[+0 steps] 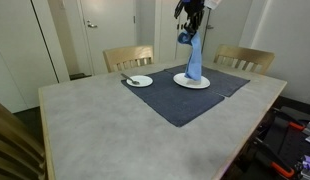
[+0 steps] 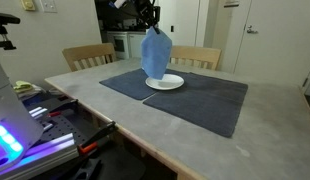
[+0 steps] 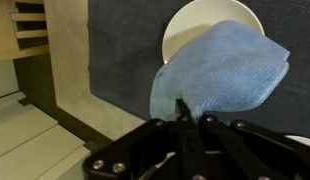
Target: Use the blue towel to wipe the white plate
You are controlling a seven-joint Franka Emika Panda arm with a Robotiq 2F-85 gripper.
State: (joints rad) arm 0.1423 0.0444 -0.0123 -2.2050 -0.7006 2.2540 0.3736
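The gripper [image 1: 190, 28] hangs high over the far side of the table [image 1: 105, 125], its fingers pressed together on the top edge of the towel [image 1: 193, 58]. In the wrist view the two dark fingertips [image 3: 182, 108] pinch a fold of the blue cloth [image 3: 220, 70] between them, and the rest of the cloth spreads out below the gripper [image 3: 192, 115].

In both exterior views the towel hangs straight down from the gripper [image 2: 151, 24] as a long drape [image 2: 156, 52] right above the plate [image 2: 167, 84]. Its lower end seems to reach the plate [image 1: 192, 82], though the pictures are too small to tell whether it touches.

The plate is white and round and lies on a dark mat [image 1: 185, 105] (the mat covers the far middle of the table). From the wrist, part of the plate's rim [image 3: 195, 15] shows past the towel, with the mat [image 3: 120, 60] beside it.

A smaller plate [image 1: 139, 81] lies near the mat's corner, well apart from the towel. Two wooden chairs [image 1: 128, 57] stand at the far edge of the table.
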